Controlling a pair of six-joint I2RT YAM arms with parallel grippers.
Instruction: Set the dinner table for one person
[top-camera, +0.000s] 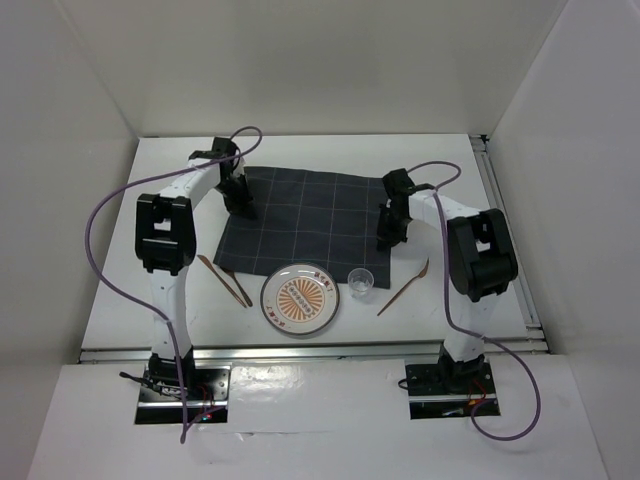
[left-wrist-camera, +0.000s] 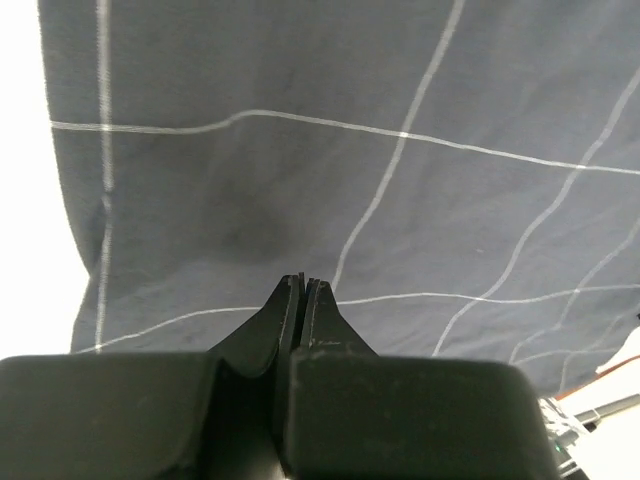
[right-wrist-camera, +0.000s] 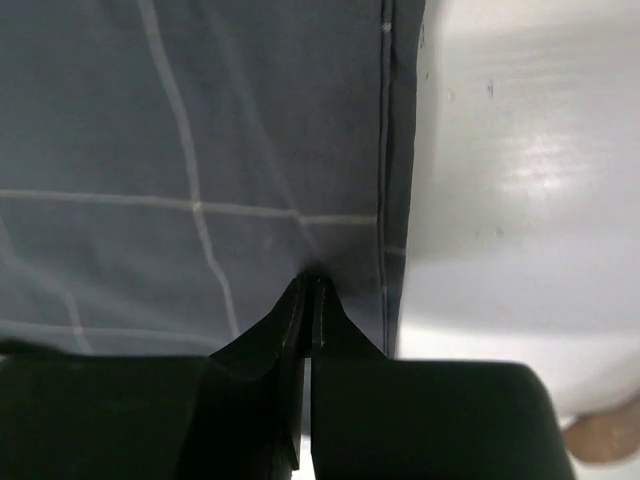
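Nearest the arm bases, on the large plain white matte worktop (top-camera: 330, 150) with its metal edge rail, sit a round white plate with an orange pattern (top-camera: 300, 300), a small clear cup (top-camera: 360, 282), two slim wooden utensils (top-camera: 226, 281) on the left and a wooden spoon (top-camera: 404, 288) on the right. Just beyond, the dark navy grid-lined cloth (top-camera: 310, 225) lies flat, its near hem meeting the plate's rim. The left claw (top-camera: 242, 208) presses on the cloth's left edge, the right claw (top-camera: 386, 240) beside its right hem. Both are pressed together, and I cannot tell whether fabric is caught. Dragging the cloth nearer would likely shove the plate or tip the cup, and uneven grip would skew or bunch it.
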